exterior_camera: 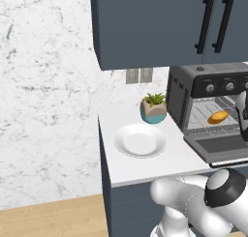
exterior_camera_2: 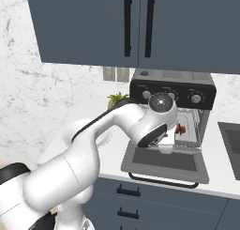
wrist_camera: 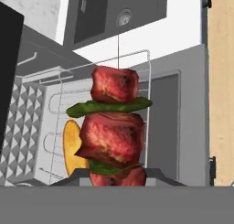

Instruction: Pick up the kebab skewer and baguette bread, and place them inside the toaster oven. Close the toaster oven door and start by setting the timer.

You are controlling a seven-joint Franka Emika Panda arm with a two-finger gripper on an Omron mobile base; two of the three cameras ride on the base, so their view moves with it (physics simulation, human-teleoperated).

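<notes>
carrying the kebab skewer (wrist_camera: 114,127), pinched in the gripper (wrist_camera: 117,178), toward the toaster oven (exterior_camera: 206,88); bread (exterior_camera: 218,117) lies on its rack. next: release beside it.

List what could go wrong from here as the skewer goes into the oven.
1. The kebab skewer, held in the gripper, could catch the wire rack edge and slip out.
2. The baguette bread already lies on the rack; the skewer might knock it.
3. The toaster oven door hangs open below the arm, which might bump it when backing out.
</notes>
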